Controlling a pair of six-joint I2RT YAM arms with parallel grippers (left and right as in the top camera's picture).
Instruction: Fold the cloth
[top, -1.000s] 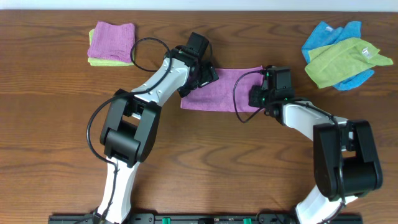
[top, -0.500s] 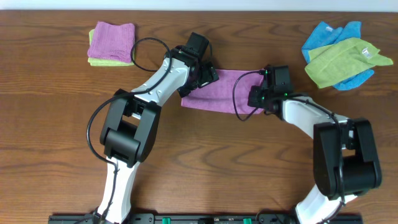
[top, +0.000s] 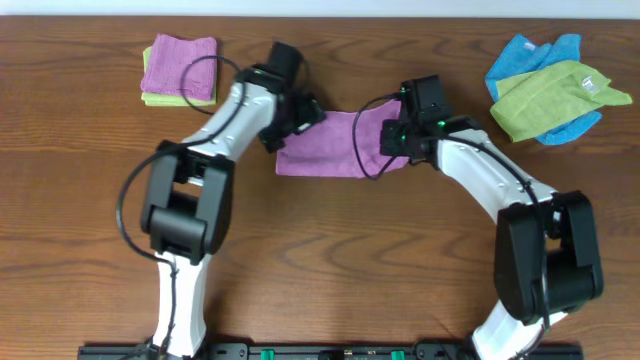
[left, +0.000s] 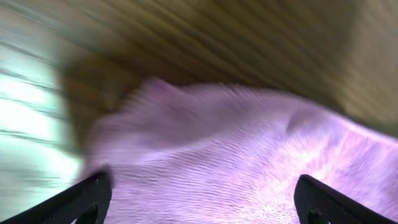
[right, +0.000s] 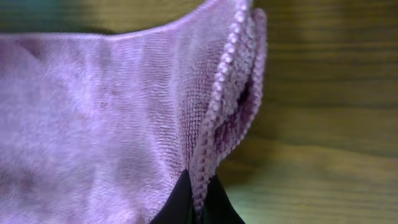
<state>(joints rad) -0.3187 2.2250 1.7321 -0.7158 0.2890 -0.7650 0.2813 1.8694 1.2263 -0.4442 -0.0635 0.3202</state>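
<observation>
The violet-purple cloth lies as a folded strip on the wooden table, mid-table toward the far side. No tag shows. My left gripper is at its left end. In the left wrist view its fingers stand wide apart and open, with the cloth spread between them. My right gripper is at the cloth's right end. In the right wrist view its fingers are shut on the cloth's layered stitched edge, which is lifted slightly off the table.
A pinker purple folded cloth sits on a lime-green one at the far left. A heap of blue and lime-green cloths lies at the far right. The table's far edge is just beyond.
Both grippers and the cloth have shifted left and a little toward the far edge. The left wrist view is blurred with motion.
</observation>
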